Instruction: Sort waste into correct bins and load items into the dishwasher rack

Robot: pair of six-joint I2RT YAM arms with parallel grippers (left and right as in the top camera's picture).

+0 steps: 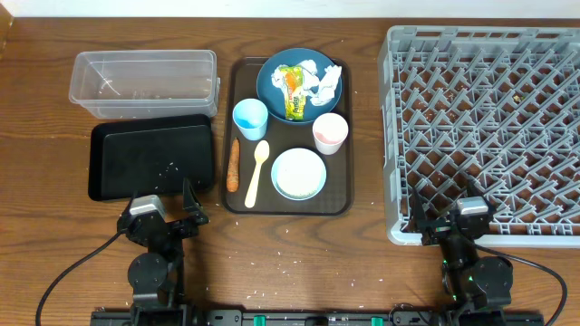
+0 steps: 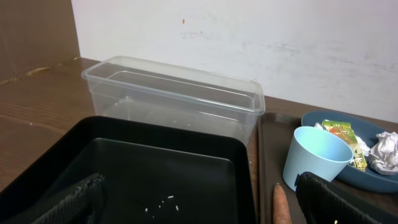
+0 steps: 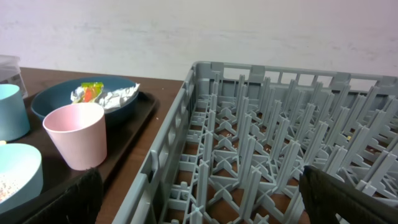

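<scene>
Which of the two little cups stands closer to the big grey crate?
The pink cup, at the brown tray's right edge beside the crate; the light-blue cup stands at its left edge.

Left gripper (image 2: 199, 191) and right gripper (image 3: 200, 186) both gape wide.

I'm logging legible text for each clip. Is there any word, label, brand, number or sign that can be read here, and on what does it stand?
No text can be read in any view.
Snack wrapper: coloured print, too small and blurred to read.
Clear tub, black tray, dishwasher rack: no markings visible.
</scene>
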